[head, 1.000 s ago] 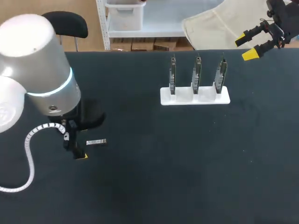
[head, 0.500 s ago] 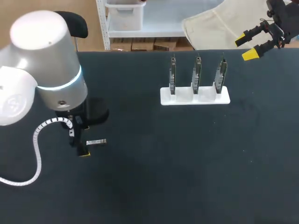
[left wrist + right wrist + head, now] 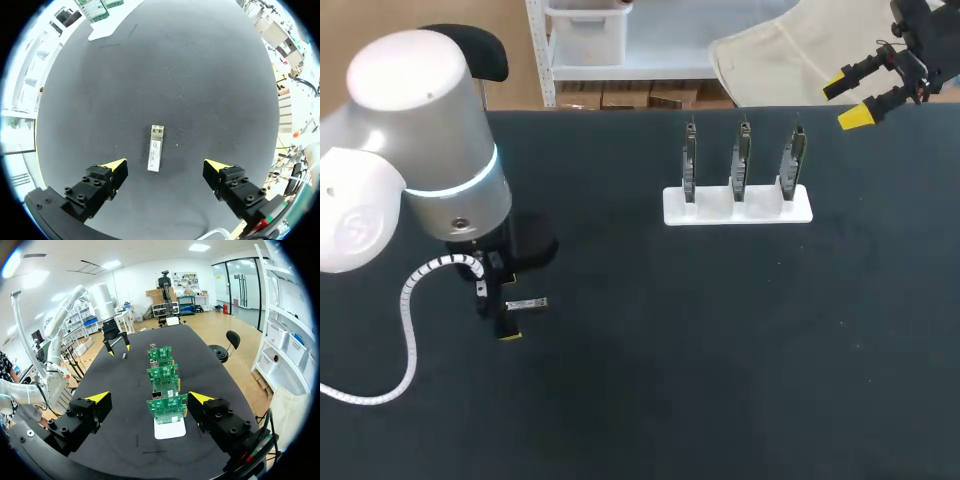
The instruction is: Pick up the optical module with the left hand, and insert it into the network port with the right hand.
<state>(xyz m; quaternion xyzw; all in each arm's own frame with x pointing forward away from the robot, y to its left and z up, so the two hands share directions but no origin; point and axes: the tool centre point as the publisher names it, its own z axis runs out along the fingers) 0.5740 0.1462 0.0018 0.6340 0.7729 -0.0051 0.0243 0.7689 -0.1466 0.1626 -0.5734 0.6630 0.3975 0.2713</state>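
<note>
Left gripper (image 3: 165,164) spread wide, holding nothing. Optical module (image 3: 155,155) lies flat on table (image 3: 200,75), just ahead of gap between its jaws, untouched. Right gripper (image 3: 149,397) likewise wide open, empty, with circuit boards (image 3: 166,407) on white stand (image 3: 169,430) just ahead. Pick-up not yet made, so grasp, handover and insertion all left.

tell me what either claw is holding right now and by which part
Nothing is held. The left claw is open, with the optical module lying untouched ahead of its tips; the right claw is open and empty.

We see a silver optical module (image 3: 155,154) on our black table (image 3: 720,350), green circuit boards (image 3: 166,408) in a white stand (image 3: 738,208), yellow fingertips (image 3: 116,163).
</note>
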